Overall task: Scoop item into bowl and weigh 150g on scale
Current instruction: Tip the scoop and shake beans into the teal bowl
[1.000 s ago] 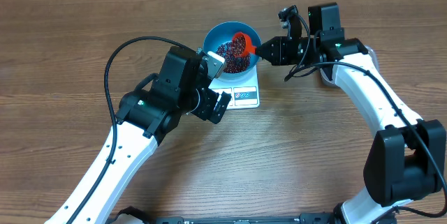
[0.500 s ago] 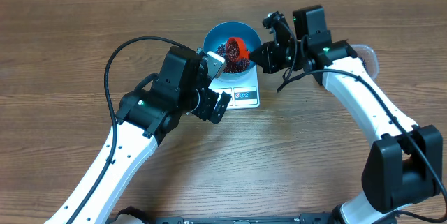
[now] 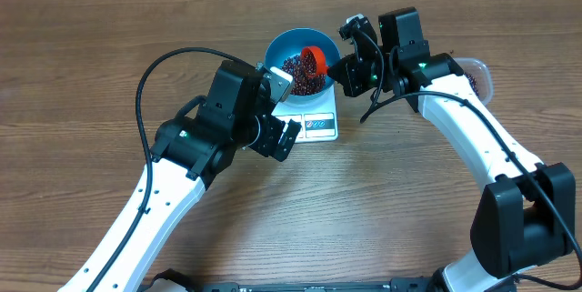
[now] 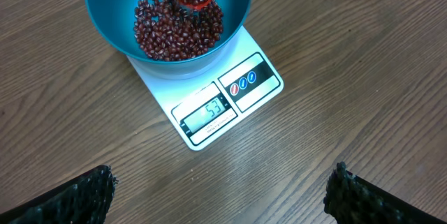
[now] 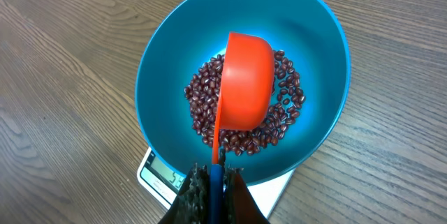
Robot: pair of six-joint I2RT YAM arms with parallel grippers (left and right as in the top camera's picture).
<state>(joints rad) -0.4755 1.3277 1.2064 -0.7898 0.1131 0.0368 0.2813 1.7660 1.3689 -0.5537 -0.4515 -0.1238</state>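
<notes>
Grips the thin handle of the orange-red scoop point(image 5: 244, 88) in the right claw point(image 5: 218, 174), pinched tight on it. Holds that scoop tipped on its side above the teal-blue bowl point(image 5: 297, 25), showing only its smooth back to the right wrist view and a mouthful of red-brown beans point(image 4: 174, 32) to the left wrist view. More of the same beans heaped on the bowl's floor, directly under the scoop. Bowl resting on the far part of the white scale point(image 4: 241, 88), with the display point(image 4: 207, 110) and printed panel left uncovered; appears to read 53 there. Hovers the left claw point(image 4: 221, 182) spread wide and empty above the wooden worktop point(image 4: 363, 77), on the display side of the scale. Beyond the right arm, a clear tub point(image 3: 479, 72), partly hidden, well apart from the bowl.
</notes>
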